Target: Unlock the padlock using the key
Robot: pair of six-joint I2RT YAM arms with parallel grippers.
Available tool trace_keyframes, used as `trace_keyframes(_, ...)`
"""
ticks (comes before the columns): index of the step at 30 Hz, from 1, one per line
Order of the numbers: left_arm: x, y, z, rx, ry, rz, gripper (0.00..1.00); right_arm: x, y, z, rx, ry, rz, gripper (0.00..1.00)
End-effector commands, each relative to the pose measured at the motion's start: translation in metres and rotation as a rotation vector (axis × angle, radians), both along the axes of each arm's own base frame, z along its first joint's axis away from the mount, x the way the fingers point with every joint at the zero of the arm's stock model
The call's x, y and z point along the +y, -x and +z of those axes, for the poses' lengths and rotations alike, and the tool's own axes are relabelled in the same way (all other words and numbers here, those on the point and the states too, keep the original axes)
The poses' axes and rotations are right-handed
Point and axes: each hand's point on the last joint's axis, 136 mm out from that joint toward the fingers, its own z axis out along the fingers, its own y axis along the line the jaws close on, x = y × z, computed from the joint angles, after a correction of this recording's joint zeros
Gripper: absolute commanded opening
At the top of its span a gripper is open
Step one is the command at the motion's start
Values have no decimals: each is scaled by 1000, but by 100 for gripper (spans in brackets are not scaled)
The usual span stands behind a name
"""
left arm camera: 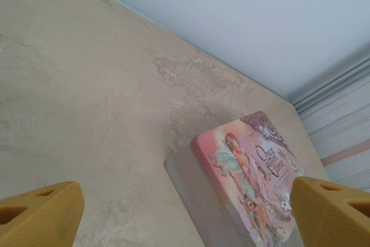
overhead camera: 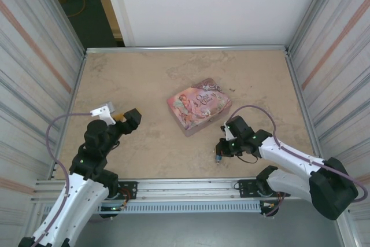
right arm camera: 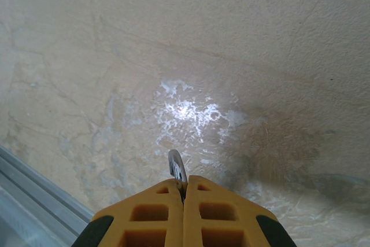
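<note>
My right gripper (overhead camera: 221,150) hangs low over the table near its front edge, with a small blue padlock (overhead camera: 218,157) at its tip. In the right wrist view, the right gripper (right arm camera: 185,182) is shut, and the padlock's thin curved metal shackle (right arm camera: 176,166) sticks out from between the yellow fingertips. The blue body is hidden there by the fingers. My left gripper (overhead camera: 132,118) is raised over the left half of the table. In the left wrist view, the left gripper (left arm camera: 185,201) stands wide open with nothing between its fingers. The key is out of view.
A pink illustrated tin (overhead camera: 199,105) lies near the middle of the table, between the two arms, and also lies ahead of the left gripper's fingers as the tin (left arm camera: 254,177). Metal rails (overhead camera: 185,47) edge the table, and ribbed walls stand on both sides.
</note>
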Motion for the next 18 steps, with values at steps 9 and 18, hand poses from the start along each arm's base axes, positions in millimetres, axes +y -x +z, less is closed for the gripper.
trace_keyframes(9,7,2,-10,25,-27,24,92,8,4,-20,57,10,44,0)
trace_keyframes(18,7,2,-11,29,-30,26,92,5,6,-29,81,37,43,2)
